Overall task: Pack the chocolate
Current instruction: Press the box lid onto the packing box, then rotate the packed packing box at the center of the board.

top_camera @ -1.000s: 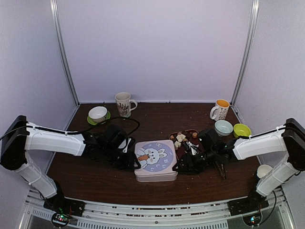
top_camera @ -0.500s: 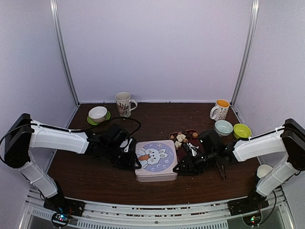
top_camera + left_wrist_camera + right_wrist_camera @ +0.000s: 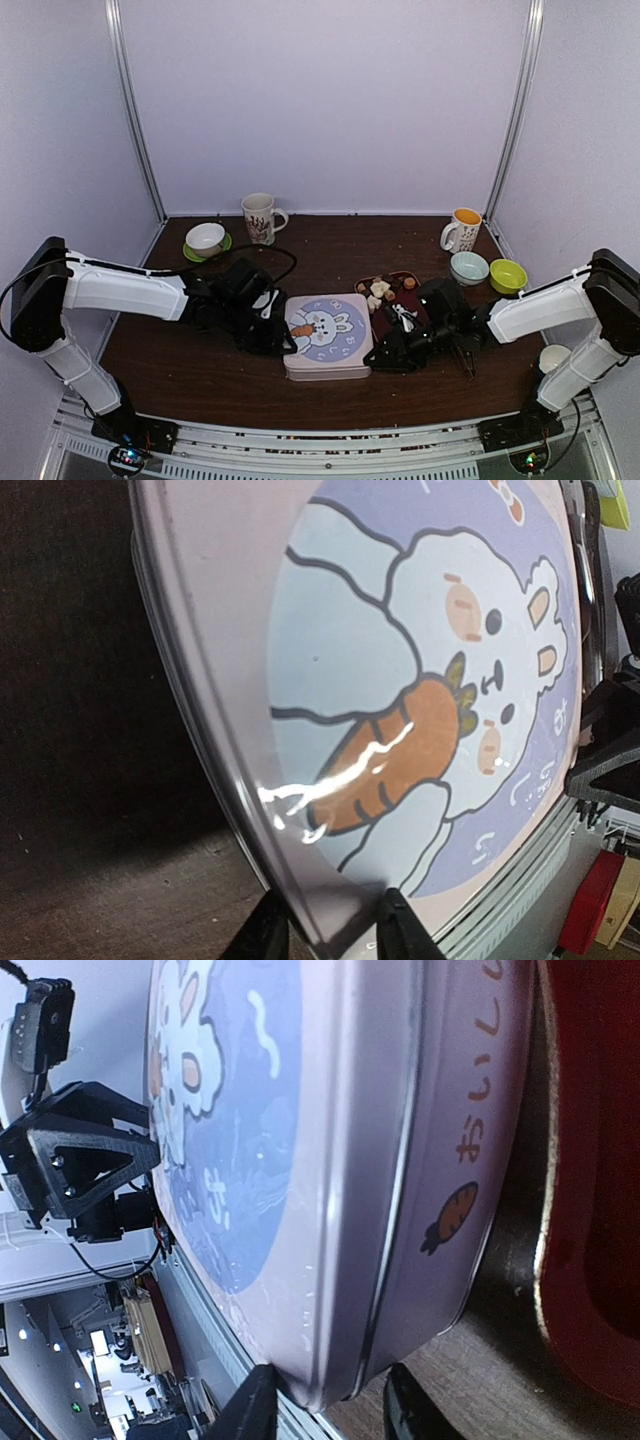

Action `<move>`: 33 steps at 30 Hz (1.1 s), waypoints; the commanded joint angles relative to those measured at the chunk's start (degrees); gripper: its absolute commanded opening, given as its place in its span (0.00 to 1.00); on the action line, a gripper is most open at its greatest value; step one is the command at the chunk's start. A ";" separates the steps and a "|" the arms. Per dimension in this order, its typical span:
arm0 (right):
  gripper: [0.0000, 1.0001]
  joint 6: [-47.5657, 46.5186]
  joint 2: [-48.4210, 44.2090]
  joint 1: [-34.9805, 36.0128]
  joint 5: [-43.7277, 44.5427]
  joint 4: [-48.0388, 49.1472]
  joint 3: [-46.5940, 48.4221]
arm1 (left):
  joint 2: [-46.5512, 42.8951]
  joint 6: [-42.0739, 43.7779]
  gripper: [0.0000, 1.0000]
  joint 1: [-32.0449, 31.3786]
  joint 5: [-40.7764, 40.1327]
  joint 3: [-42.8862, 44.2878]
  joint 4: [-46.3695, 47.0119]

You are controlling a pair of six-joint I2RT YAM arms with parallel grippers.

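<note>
The chocolate [image 3: 380,290], small tan, cream and brown pieces, lies on the dark-red tray [image 3: 398,277] behind and to the right of a lilac tin box [image 3: 326,335] with a bunny lid. My left gripper [image 3: 283,335] grips the tin's left side. In the left wrist view its fingertips [image 3: 330,935] pinch the lid's [image 3: 400,680] rim. My right gripper [image 3: 378,352] is at the tin's right front corner. In the right wrist view its fingers [image 3: 325,1410] straddle the tin [image 3: 400,1160], one on the lid, one by the base. The tray's red wall [image 3: 600,1160] lies just beyond.
Metal tongs [image 3: 465,355] lie right of the tray. At the back stand a patterned mug [image 3: 262,217] and a white bowl on a green saucer [image 3: 205,238]. An orange-lined mug [image 3: 462,230], a pale bowl [image 3: 468,266], a green bowl [image 3: 507,272] and a white cup [image 3: 553,357] stand on the right.
My right gripper has stayed at the tin's right corner and its jaws have narrowed round it. The left gripper has barely moved.
</note>
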 commanded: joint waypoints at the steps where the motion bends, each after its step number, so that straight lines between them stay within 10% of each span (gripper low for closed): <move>1: 0.43 -5.50 -0.96 1.34 6.16 -9.27 2.13 | 0.08 1.61 0.35 -1.52 -2.86 1.22 4.16; 11: 0.63 -16.15 -2.52 -4.07 8.05 -18.84 10.86 | -5.41 2.20 0.63 1.62 -6.42 -2.00 8.02; 33: 0.96 -38.62 17.71 -10.46 14.49 -23.64 38.86 | -3.66 3.84 0.51 6.92 -4.87 -1.61 12.49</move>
